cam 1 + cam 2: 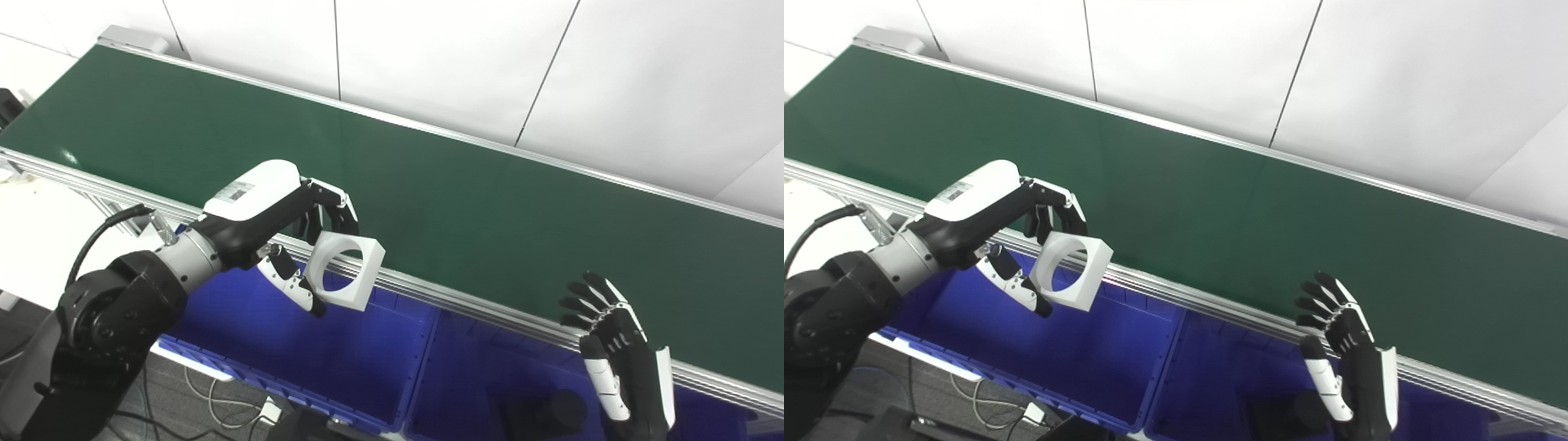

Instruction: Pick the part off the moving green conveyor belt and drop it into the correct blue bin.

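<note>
My left hand is shut on a white square part with a round hole, pinched between thumb and fingers. It holds the part above the left blue bin, just off the near rail of the green conveyor belt. The same part shows in the right eye view. My right hand is open and empty, fingers spread upward, over the right blue bin at the belt's near edge. No part lies on the visible belt.
A dark object lies in the right blue bin. The belt's aluminium rail runs between the belt and the bins. White wall panels stand behind the belt. Cables lie on the floor below the left bin.
</note>
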Controlling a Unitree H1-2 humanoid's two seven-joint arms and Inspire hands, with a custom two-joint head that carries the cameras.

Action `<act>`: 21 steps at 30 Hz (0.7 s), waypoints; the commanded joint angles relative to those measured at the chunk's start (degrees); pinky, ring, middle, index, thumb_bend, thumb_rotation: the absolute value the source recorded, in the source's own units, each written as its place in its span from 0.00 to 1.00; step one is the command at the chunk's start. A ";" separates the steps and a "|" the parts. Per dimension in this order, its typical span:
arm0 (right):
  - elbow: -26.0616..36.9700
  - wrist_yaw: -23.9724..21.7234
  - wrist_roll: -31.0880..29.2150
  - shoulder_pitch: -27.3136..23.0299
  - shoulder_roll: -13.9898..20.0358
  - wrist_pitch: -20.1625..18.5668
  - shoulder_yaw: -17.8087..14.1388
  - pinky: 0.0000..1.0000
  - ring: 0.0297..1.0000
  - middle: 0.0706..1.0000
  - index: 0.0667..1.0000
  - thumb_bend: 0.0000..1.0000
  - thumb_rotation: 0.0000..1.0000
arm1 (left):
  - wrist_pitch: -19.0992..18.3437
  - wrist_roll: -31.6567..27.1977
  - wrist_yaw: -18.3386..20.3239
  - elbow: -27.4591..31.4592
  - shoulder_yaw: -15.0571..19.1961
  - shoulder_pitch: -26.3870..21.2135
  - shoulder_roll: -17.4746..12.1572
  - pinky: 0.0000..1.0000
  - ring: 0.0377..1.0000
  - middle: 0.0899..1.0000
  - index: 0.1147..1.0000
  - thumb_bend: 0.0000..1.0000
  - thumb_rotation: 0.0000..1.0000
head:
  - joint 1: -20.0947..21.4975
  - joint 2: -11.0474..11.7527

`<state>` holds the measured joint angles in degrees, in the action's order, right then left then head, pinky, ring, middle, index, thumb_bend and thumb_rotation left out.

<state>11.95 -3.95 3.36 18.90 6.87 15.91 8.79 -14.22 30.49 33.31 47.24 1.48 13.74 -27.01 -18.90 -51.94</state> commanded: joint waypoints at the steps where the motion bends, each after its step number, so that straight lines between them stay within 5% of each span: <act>1: 2.18 -0.26 -0.52 -0.17 -0.16 0.91 -0.45 0.61 0.71 0.77 0.82 0.66 0.76 | 1.84 0.36 -2.23 -0.11 0.14 0.44 -0.12 0.32 0.34 0.38 0.44 0.52 0.00 | -0.07 0.20; 13: 2.40 -0.87 -1.21 0.51 0.06 1.71 -0.98 0.61 0.70 0.76 0.82 0.64 0.75 | 7.49 1.67 -8.33 -12.88 -2.66 4.25 2.30 0.33 0.35 0.38 0.44 0.52 0.00 | -1.15 0.98; 21: 2.70 -1.03 -1.30 0.75 0.00 1.17 -1.45 0.60 0.70 0.76 0.82 0.64 0.75 | 7.36 2.89 -11.35 -22.95 -5.08 3.82 3.70 0.36 0.38 0.41 0.43 0.53 0.00 | -1.40 1.18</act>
<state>12.47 -4.63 2.96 19.96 6.88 15.91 7.67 -7.96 33.23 24.13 24.83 -3.93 18.29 -23.18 -20.21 -50.80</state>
